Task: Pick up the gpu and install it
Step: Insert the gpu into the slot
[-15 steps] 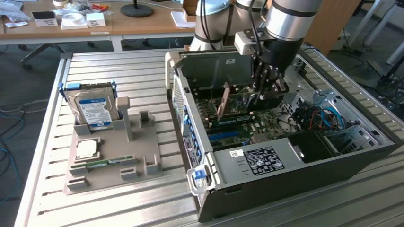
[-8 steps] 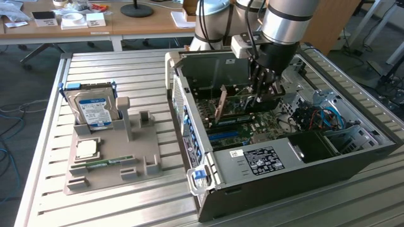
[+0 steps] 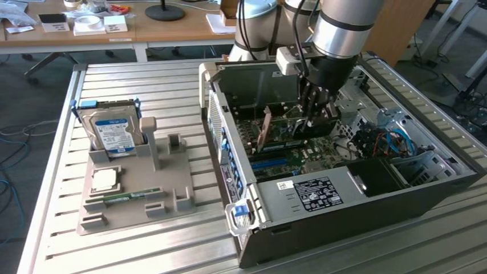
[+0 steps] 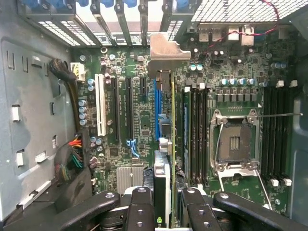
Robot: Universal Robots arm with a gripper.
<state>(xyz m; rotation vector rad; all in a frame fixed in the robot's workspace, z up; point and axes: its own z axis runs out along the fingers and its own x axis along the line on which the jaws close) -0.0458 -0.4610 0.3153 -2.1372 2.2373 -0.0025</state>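
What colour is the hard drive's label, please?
Mostly blue; the label shows best in the exterior view.

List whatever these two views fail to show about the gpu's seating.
1. Slot contact: in the wrist view the gpu stands edge-on, hiding the slot beneath it; in the exterior view the tool and the card's own body cover it.
2. Fan face: edge-on in the wrist view, behind the tool in the exterior view.
3. Pad contact on the card: cut off at the wrist picture's edge.
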